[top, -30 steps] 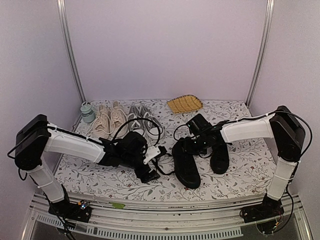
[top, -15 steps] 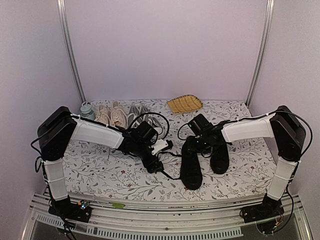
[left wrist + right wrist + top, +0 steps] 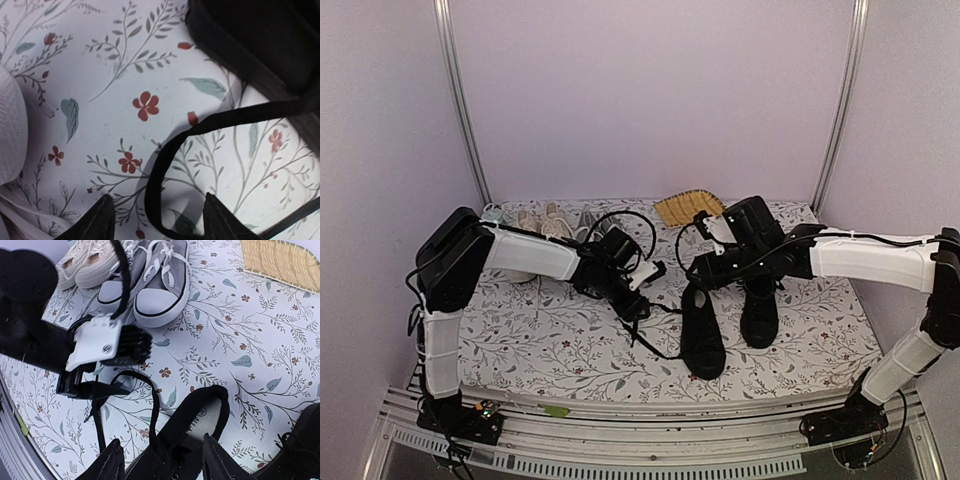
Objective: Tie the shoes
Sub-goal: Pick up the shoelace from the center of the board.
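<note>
Two black shoes lie right of the table's middle, the left one [image 3: 701,335] and the right one [image 3: 760,312]. A long black lace [image 3: 657,342] runs from the left shoe toward my left gripper [image 3: 640,306]. In the left wrist view a loop of that lace [image 3: 156,186] lies on the cloth between the open fingers of the left gripper [image 3: 160,222], with nothing pinched. My right gripper [image 3: 165,465] hangs open well above the left shoe's heel opening [image 3: 212,415]. The second black shoe [image 3: 300,450] shows at that view's lower right.
A beige pair [image 3: 538,224] and a grey pair with white toe caps [image 3: 157,287] stand at the back left. A woven tray [image 3: 688,207] lies at the back centre. Metal posts rise at the back corners of the flowered cloth [image 3: 540,345].
The left arm swung back and right toward the black shoe, and its jaws have narrowed around the lace loop. The right gripper opened and rose well above the shoe's heel.
</note>
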Motion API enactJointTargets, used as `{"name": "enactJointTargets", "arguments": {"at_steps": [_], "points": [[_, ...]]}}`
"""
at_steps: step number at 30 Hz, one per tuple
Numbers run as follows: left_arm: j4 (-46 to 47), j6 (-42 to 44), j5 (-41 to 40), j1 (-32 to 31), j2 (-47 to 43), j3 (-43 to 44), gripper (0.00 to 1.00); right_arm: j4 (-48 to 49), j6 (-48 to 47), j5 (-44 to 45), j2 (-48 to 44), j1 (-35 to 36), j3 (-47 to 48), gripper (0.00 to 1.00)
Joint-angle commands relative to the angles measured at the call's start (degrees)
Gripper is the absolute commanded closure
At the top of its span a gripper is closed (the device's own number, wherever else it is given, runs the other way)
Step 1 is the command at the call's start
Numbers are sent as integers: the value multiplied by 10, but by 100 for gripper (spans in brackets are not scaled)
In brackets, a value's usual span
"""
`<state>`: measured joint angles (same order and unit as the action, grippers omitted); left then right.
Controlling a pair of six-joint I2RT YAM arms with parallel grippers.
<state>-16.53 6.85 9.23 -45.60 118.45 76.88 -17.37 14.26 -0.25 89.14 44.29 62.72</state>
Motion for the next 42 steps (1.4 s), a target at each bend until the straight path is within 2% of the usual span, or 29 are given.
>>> {"name": "enactJointTargets", "arguments": {"at_steps": [1,2,3,5,6,7,10,13,18,22,28,42], "points": [[-53,-8,-25,3,35,16,43,-23,-103,-60,-29,16,-20,46],[-54,-6,-30,4,36,14,47,-29,-114,-65,-32,22,-16,46],[-56,-5,-37,3,36,11,56,-34,-119,-71,-34,29,-12,46],[-59,-5,-48,3,29,7,80,-40,-135,-92,-32,48,-2,46],[-57,-8,-49,4,21,2,97,-40,-146,-102,-27,59,3,46],[-50,-12,-49,4,8,-9,100,-40,-161,-112,-21,74,6,46],[6,-26,-47,5,-46,-50,100,-55,-200,-121,26,133,21,46],[64,-32,-62,7,-106,-89,100,-119,-243,-114,115,170,70,45],[94,-16,-67,8,-135,-110,100,-236,-301,-101,268,189,190,43],[85,-13,-71,9,-130,-106,100,-276,-312,-82,338,189,240,42],[83,-8,-62,9,-130,-105,100,-308,-293,-59,364,189,251,42],[77,0,-59,9,-124,-95,100,-388,-318,-31,296,189,346,40]]}}
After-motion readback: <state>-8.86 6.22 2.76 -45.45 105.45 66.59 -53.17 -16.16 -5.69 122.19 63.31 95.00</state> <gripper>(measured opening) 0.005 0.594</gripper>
